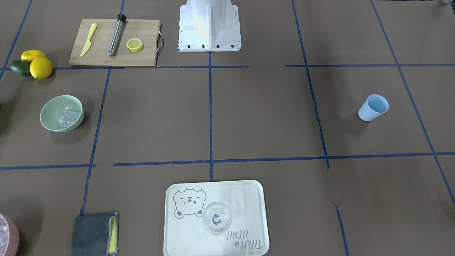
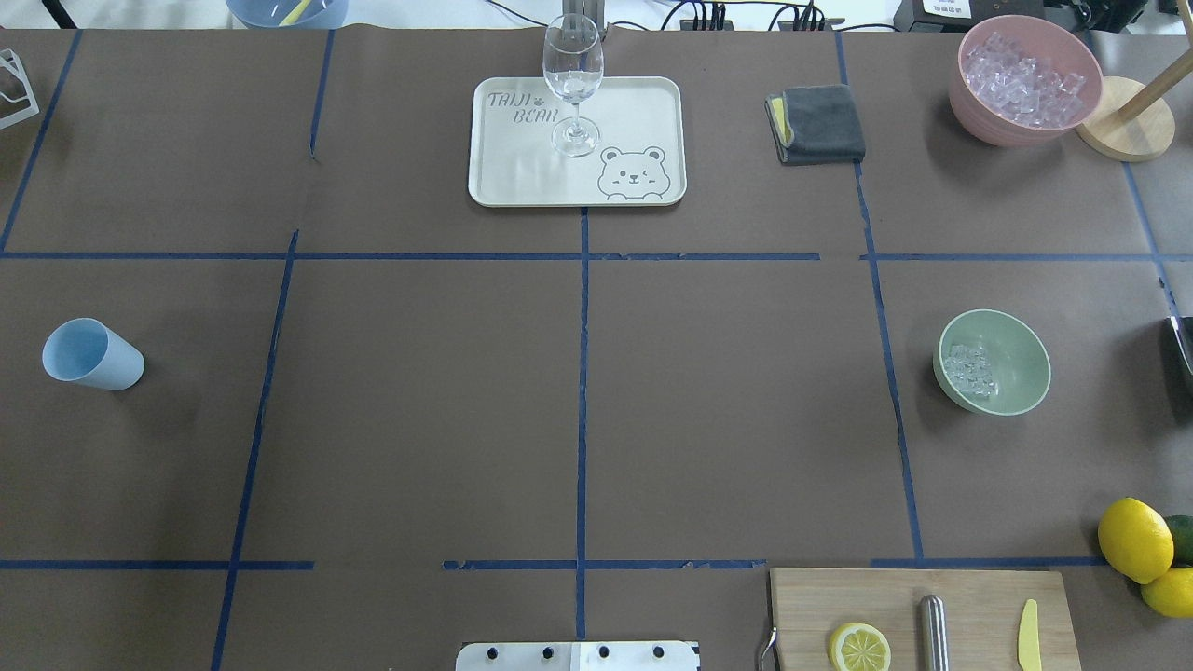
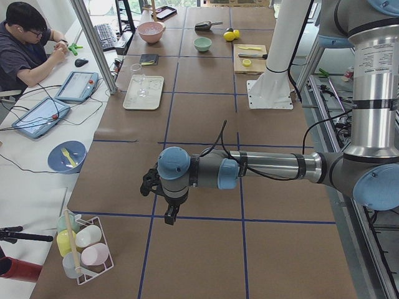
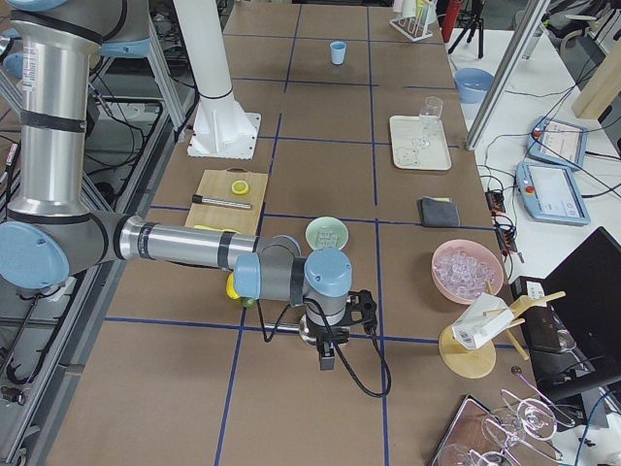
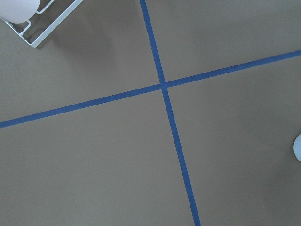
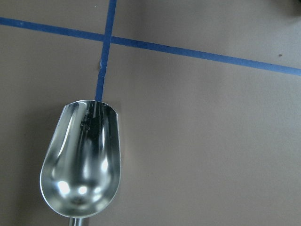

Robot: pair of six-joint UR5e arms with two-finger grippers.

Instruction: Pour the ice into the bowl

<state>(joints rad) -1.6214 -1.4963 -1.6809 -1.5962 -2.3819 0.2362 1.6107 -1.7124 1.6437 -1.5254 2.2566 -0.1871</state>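
The pale mint-green bowl (image 1: 48,114) stands on the robot's right side of the table and holds a small pile of clear ice cubes (image 1: 70,117). It also shows in the overhead view (image 2: 1025,349) with the ice (image 2: 969,371) inside. An empty metal scoop (image 6: 82,160) fills the right wrist view, over bare brown paper. My right gripper (image 4: 328,351) hangs near the table's right end, beside the bowl (image 4: 327,233); I cannot tell its state. My left gripper (image 3: 165,208) hangs high near the left end; I cannot tell its state.
A pink container of ice (image 2: 1025,79) stands at the far right. A tray (image 2: 522,182) carries a wine glass (image 2: 571,84). A light blue cup (image 2: 91,354) stands on the left. There is also a cutting board (image 2: 969,596), lemons (image 2: 1132,539), a grey cloth (image 2: 820,123) and a wire rack (image 3: 84,246).
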